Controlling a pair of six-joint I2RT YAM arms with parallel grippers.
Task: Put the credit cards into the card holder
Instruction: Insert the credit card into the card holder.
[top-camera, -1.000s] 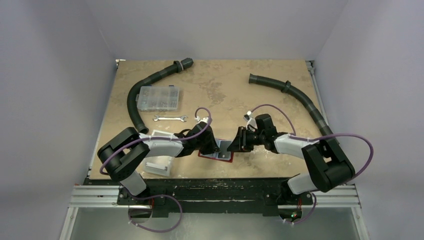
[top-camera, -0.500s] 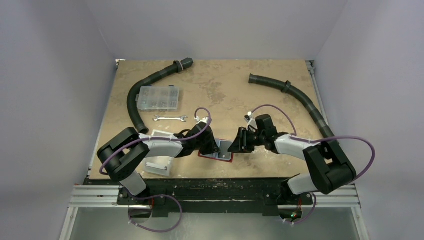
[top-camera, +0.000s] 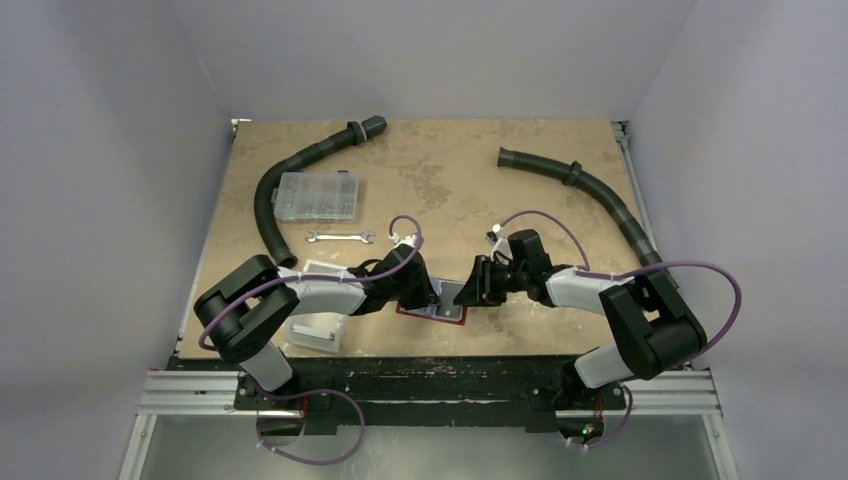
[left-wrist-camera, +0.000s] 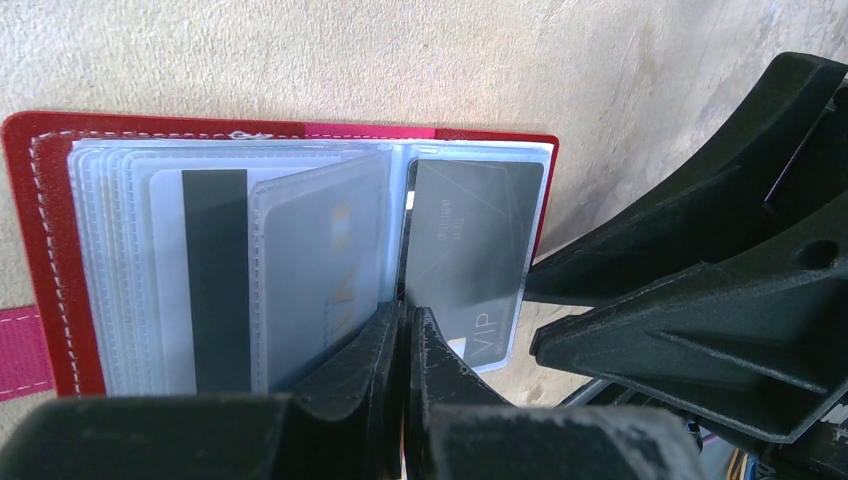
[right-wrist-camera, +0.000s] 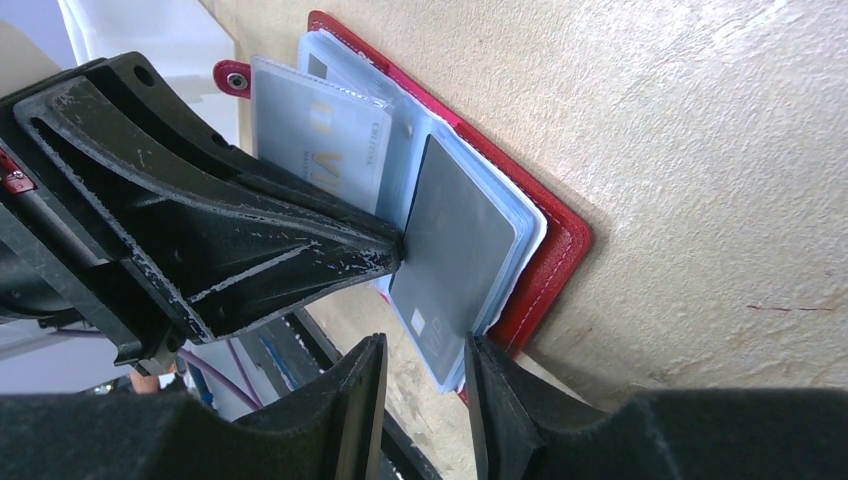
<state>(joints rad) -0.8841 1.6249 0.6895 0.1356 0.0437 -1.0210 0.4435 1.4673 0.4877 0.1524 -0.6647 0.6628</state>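
The red card holder (left-wrist-camera: 40, 250) lies open near the table's front edge, also in the top view (top-camera: 428, 311) and the right wrist view (right-wrist-camera: 550, 270). Its clear sleeves hold a card with a black stripe (left-wrist-camera: 215, 280) and a grey card with gold lettering (left-wrist-camera: 320, 250). A dark grey VIP card (left-wrist-camera: 470, 250) sits partly in the right-hand sleeve, its end sticking out (right-wrist-camera: 450, 260). My left gripper (left-wrist-camera: 405, 325) is shut on a lifted sleeve's edge by the spine. My right gripper (right-wrist-camera: 425, 355) is open, its fingers either side of the dark card's protruding corner.
A white bin (top-camera: 318, 320) stands just left of the holder. A clear compartment box (top-camera: 318, 196), a wrench (top-camera: 340, 237) and two black hoses (top-camera: 290, 170) (top-camera: 590, 190) lie further back. The table's front edge is close in front of the holder.
My right gripper has barely moved. The left gripper and the holder have stayed put.
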